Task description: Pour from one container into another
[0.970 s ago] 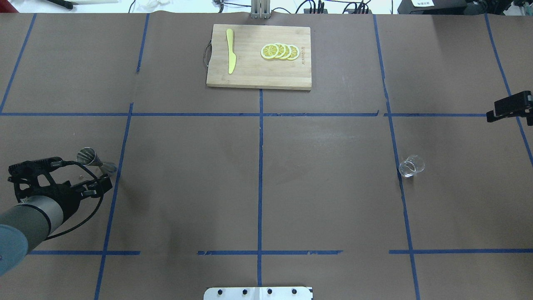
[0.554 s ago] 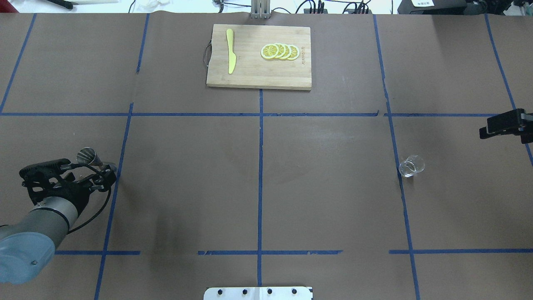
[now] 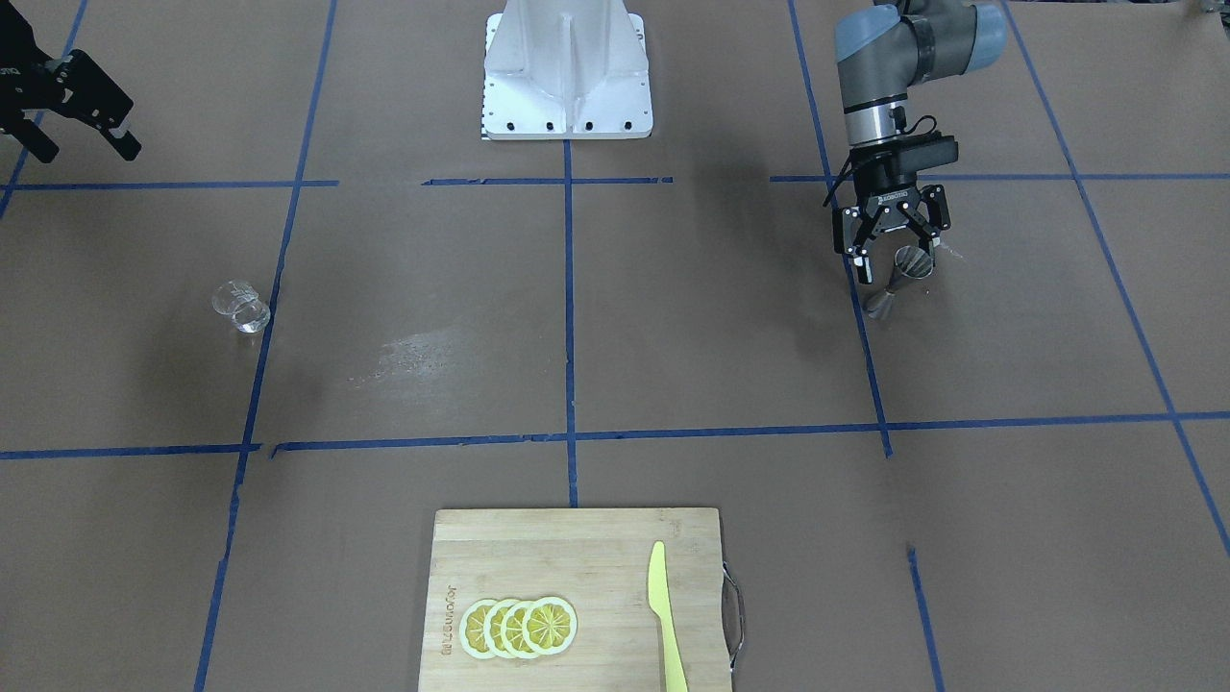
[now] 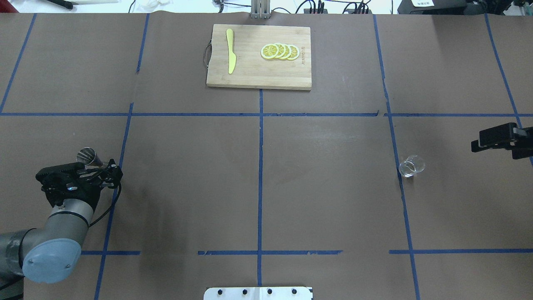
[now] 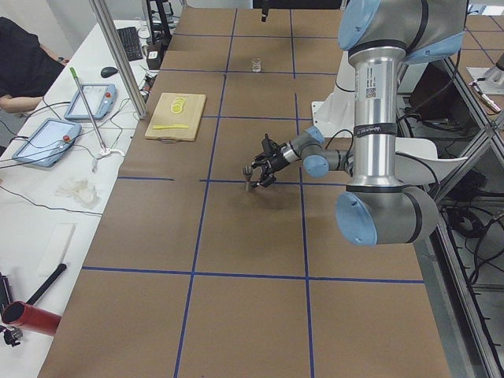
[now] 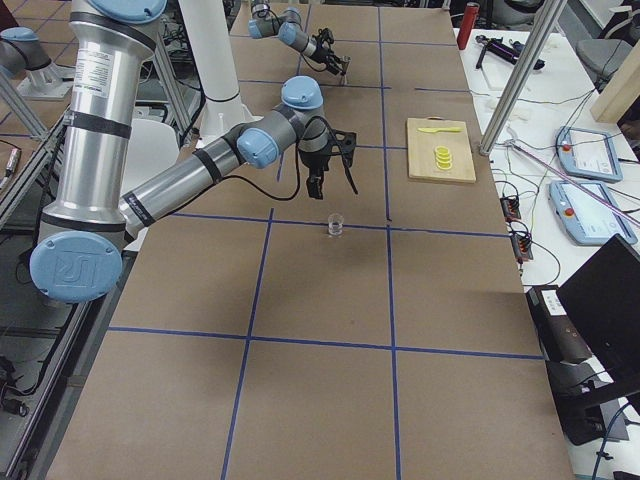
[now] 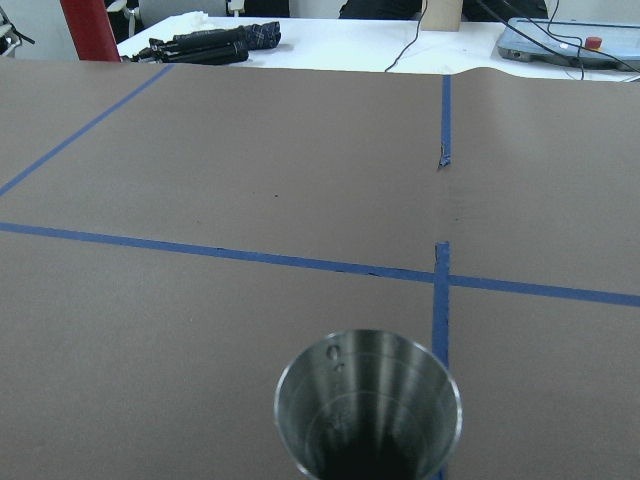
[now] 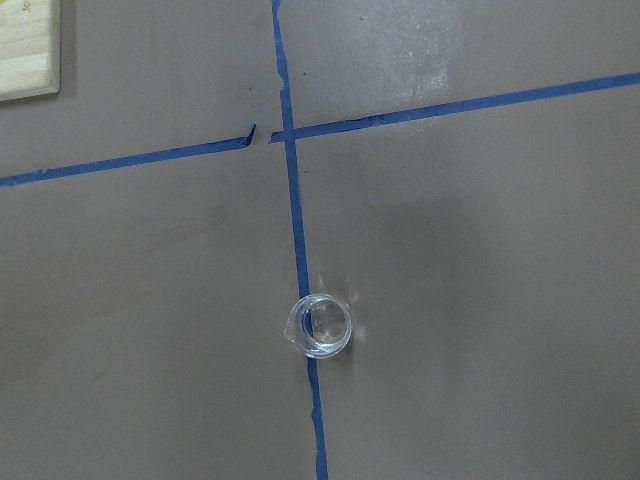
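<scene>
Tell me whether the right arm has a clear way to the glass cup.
Probably yes. The right gripper hangs open above the table, off to one side of the glass cup. The cup stands alone, with nothing between the two.

White "ROBOTIQ" lettering marks the left tool [image 3: 896,248]; a "UR" logo sits on the right arm's joint cap [image 6: 74,268]. The cutting board [image 3: 596,577] stamp is too small to read.
</scene>
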Robot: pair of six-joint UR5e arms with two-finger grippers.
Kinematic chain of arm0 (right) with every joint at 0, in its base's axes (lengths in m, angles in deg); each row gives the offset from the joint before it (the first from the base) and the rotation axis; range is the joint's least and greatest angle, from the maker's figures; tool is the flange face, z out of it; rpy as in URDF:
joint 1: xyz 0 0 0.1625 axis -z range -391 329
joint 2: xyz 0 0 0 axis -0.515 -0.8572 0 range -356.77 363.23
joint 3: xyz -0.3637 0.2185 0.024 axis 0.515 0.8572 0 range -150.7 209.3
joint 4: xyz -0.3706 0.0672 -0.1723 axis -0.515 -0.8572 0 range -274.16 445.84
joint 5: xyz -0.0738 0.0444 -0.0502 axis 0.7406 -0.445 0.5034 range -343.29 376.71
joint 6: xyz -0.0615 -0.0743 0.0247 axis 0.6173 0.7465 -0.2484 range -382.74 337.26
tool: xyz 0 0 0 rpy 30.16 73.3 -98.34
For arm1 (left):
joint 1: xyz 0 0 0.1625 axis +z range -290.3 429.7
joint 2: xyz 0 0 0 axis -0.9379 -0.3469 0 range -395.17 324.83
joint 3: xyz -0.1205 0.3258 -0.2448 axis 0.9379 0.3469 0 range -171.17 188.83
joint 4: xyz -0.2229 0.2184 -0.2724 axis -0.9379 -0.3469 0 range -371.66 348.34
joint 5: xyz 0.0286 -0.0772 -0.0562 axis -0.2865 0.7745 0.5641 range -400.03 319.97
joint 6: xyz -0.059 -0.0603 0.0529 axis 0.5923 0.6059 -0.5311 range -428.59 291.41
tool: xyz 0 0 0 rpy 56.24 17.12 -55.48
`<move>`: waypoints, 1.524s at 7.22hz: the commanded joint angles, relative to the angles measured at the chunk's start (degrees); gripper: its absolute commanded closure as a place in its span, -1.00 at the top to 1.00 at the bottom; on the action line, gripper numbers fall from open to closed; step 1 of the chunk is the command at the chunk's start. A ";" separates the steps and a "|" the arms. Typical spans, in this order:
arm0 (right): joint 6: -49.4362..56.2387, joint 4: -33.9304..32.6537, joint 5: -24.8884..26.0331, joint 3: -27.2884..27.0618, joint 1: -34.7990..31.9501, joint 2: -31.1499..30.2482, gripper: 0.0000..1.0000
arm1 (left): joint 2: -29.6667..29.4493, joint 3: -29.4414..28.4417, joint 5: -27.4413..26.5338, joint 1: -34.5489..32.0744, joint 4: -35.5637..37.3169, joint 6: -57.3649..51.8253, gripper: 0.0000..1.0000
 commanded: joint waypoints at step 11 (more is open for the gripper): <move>-1.59 0.27 1.80 0.11 1.81 -0.08 1.00 | -2.76 -4.66 -2.80 -0.27 3.05 4.06 -0.10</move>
